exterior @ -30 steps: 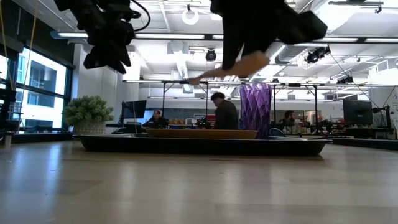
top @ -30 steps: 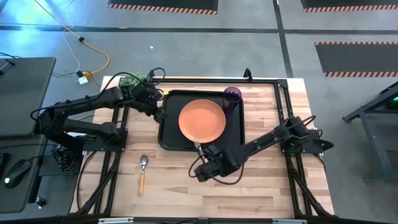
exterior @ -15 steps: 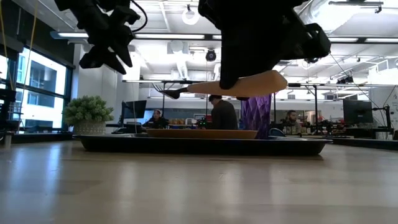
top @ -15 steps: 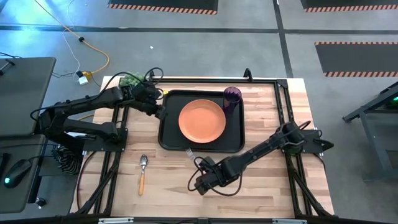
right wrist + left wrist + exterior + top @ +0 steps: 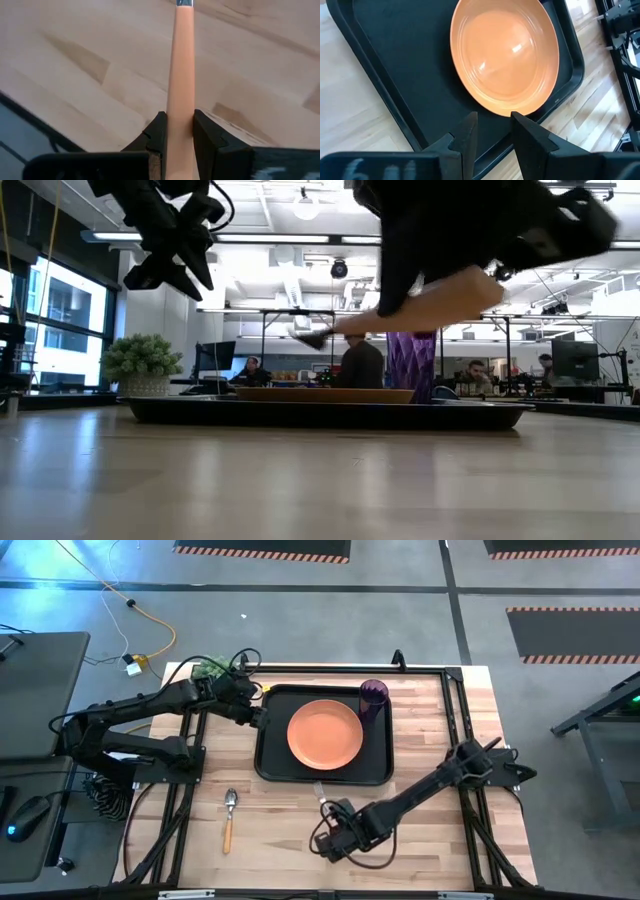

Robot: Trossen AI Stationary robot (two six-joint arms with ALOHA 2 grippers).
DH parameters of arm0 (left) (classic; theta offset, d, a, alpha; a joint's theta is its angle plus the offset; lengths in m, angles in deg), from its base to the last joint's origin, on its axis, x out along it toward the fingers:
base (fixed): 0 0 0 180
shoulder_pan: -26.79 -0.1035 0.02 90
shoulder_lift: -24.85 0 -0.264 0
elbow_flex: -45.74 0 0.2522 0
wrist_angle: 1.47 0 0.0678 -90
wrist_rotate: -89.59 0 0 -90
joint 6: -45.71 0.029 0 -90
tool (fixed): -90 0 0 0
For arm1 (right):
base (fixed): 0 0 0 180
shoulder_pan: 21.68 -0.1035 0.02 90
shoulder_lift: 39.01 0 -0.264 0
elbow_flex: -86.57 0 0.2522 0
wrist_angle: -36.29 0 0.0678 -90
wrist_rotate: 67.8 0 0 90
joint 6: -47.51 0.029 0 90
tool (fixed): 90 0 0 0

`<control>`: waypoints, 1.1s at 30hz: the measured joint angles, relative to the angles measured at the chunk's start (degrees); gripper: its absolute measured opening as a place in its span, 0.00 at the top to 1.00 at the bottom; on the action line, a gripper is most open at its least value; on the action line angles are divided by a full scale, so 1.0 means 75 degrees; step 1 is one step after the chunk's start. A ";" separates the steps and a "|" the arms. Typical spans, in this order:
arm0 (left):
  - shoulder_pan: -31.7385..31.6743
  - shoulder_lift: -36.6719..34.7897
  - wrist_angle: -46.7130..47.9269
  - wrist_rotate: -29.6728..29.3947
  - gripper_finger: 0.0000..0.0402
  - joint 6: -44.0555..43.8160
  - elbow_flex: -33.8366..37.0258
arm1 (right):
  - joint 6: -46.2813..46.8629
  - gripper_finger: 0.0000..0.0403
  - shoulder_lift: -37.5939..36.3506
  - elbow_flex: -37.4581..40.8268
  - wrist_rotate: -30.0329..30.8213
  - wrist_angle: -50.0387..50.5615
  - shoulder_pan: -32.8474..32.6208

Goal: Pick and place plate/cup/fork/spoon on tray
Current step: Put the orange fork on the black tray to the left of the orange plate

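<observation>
The black tray [image 5: 270, 755] lies at the table's far middle, with the orange plate [image 5: 325, 733] resting flat in it and the purple cup [image 5: 373, 695] standing in its far right corner. My right gripper [image 5: 337, 832] is near the table's near edge, shut on the fork [image 5: 400, 315], whose tines [image 5: 319, 789] point toward the tray's near rim. My left gripper [image 5: 492, 131] hovers open and empty above the tray's left part [image 5: 256, 718]. The spoon [image 5: 229, 815] lies flat on the table to the left of the right gripper. My right gripper pinches the fork's wooden handle [image 5: 183, 107] between its two fingers. The handle runs forward past the fingertips toward the tray, and its free end sticks out behind the fingers [image 5: 488, 280]. The fork is lifted clear of the table, tilted, with its tine end [image 5: 315, 340] lower.
The metal frame rails [image 5: 455, 720] run along the table's right and left sides. Bare wood lies between the tray's near rim and the table's near edge. In the low view, people sit in the room behind the table [image 5: 360, 365].
My right gripper has moved toward the table's near edge with the fork, so the tines have left the plate's near side and now lie just outside the tray's near rim. The fork went roughly level, then tipped again with its tine end lower.
</observation>
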 joint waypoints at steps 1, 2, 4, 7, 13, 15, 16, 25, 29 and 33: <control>0.0000 0.0000 0.0000 -0.0011 0.74 0.0000 0.0000 | 0.0213 0.90 0.0000 0.0052 0.0023 0.0007 -0.0040; 0.0000 0.0000 0.0000 -0.0011 0.74 0.0000 0.0000 | 0.0441 0.90 0.0000 0.0118 0.0065 -0.0026 -0.0083; 0.0000 0.0000 0.0000 -0.0017 0.74 0.0000 0.0000 | 0.0891 0.90 0.0000 0.0244 0.0198 -0.0101 -0.0175; 0.0000 0.0000 0.0001 -0.0066 0.74 0.0000 0.0000 | 0.1438 0.90 0.0000 0.0350 0.0241 -0.0183 -0.0282; 0.0000 0.0000 0.0003 -0.0289 0.74 -0.0001 0.0000 | 0.2104 0.90 0.0005 0.0364 0.0243 -0.0205 -0.0406; 0.0000 0.0000 0.0000 -0.0386 0.74 0.0009 0.0000 | 0.2273 0.90 0.0091 0.0364 0.0161 -0.0332 -0.0409; 0.0000 0.0000 0.0001 -0.0421 0.74 0.0009 0.0000 | 0.2296 0.90 0.0180 0.0364 0.0035 -0.0445 -0.0409; 0.0000 0.0000 0.0009 -0.0433 0.74 0.0084 0.0000 | 0.2465 0.90 0.0640 0.0367 -0.0212 -0.0817 -0.0386; 0.0000 0.0000 0.0006 -0.0433 0.74 0.0172 0.0000 | 0.2542 0.90 0.0644 0.0367 -0.0169 -0.0750 -0.0363; 0.0000 0.0000 0.0002 -0.0430 0.74 0.0221 0.0000 | 0.2517 0.90 0.0711 0.0366 -0.0343 -0.0518 -0.0270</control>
